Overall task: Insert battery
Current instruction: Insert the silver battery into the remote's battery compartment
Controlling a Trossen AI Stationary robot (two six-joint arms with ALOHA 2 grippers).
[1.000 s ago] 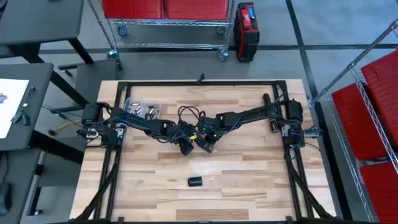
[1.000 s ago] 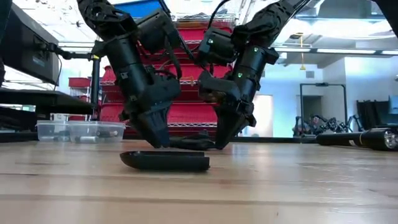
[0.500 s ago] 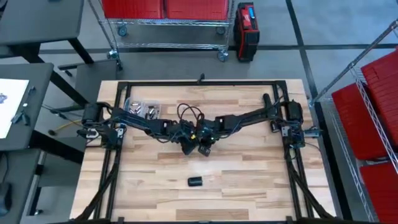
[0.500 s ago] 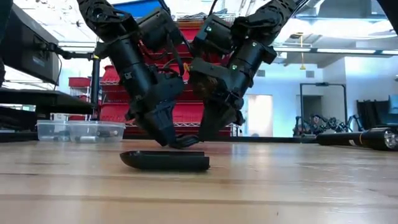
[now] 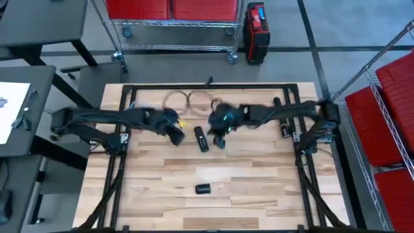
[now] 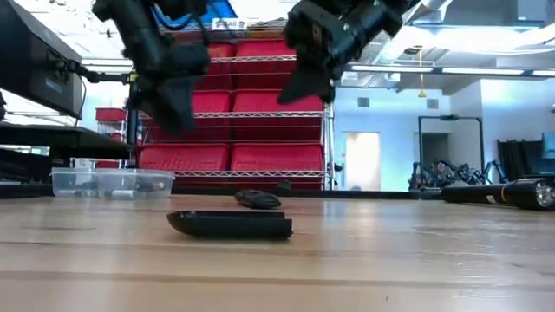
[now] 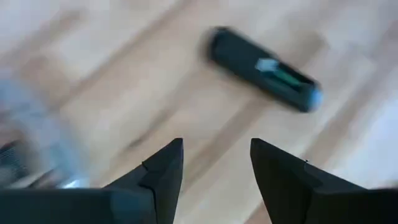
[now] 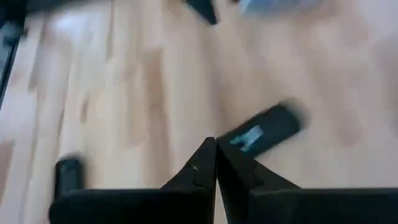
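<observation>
A black remote-like device (image 5: pixel 202 138) lies flat on the wooden table, near its middle. The left wrist view shows its open compartment (image 7: pixel 278 73) facing up, with something green and pale inside. Its black cover (image 5: pixel 204 189) lies apart, nearer the front edge, and fills the foreground of the low view (image 6: pixel 230 224). My left gripper (image 7: pixel 216 155) hangs open above the table, left of the device. My right gripper (image 8: pixel 215 149) is shut, with nothing visible between its fingers, and hangs above the table to the device's right. Both are raised well clear of the table in the low view.
A clear plastic box (image 6: pixel 113 182) with small parts stands at the far left of the table. A dark tube-shaped thing (image 6: pixel 512 192) lies at the far right. Bare wood stretches between the device and the cover.
Both grippers were down at the device, close together. They have risen well clear of it and moved apart, the left toward the table's left edge and the right toward the right. The device stays flat on the table, now uncovered.
</observation>
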